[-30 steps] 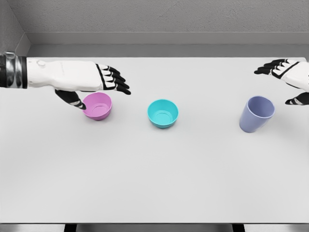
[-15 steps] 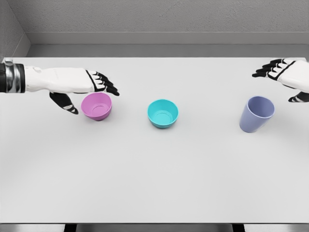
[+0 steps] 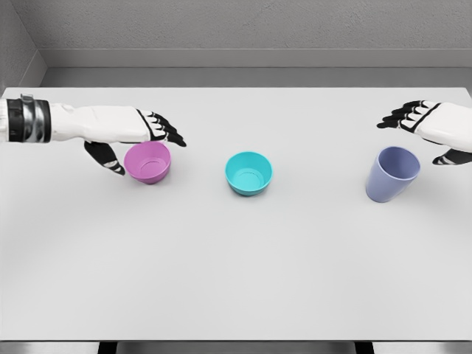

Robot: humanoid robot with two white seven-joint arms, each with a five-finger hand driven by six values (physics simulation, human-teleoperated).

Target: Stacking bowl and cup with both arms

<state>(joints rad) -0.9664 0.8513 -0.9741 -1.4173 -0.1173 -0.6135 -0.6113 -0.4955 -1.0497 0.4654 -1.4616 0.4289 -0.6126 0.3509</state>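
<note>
A pink bowl stands on the white table at the left. My left hand hovers over its far-left side, fingers spread behind the rim and thumb down beside the bowl's left wall, holding nothing. A teal bowl sits at the middle of the table. At the right stands a lavender cup, tilted slightly. My right hand is open just above and behind the cup's right side, fingers pointing left, apart from the cup.
A grey wall runs behind the table's far edge. The table's front edge lies near the bottom of the view.
The left hand pulled back left, then settled closer around the pink bowl. The right hand moved left and down toward the cup. Bowls and cup stayed put.
</note>
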